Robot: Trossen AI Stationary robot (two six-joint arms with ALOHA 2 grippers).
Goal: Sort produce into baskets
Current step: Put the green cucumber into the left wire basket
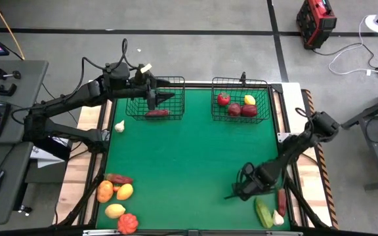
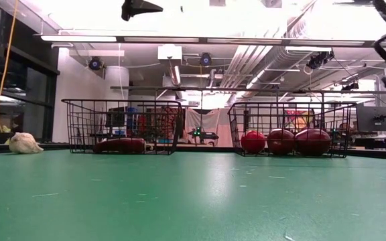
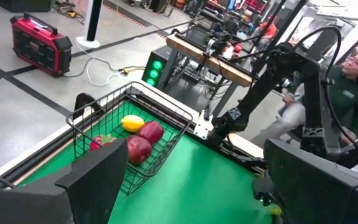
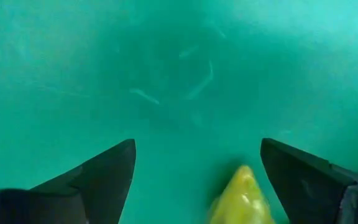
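Low at the near right, the open right gripper straddles a yellow-green piece; closing off-centre could squirt it away. Empty and open, the left gripper hovers over the far-left basket.

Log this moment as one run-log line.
left pincer: open, over left black wire-mesh basket | right pincer: open, low beside yellow-green toy vegetable | red toy fruits: in right basket

Two matte black jointed arms trail looped black cables, each ending in broad, dark, wedge-shaped fingers.
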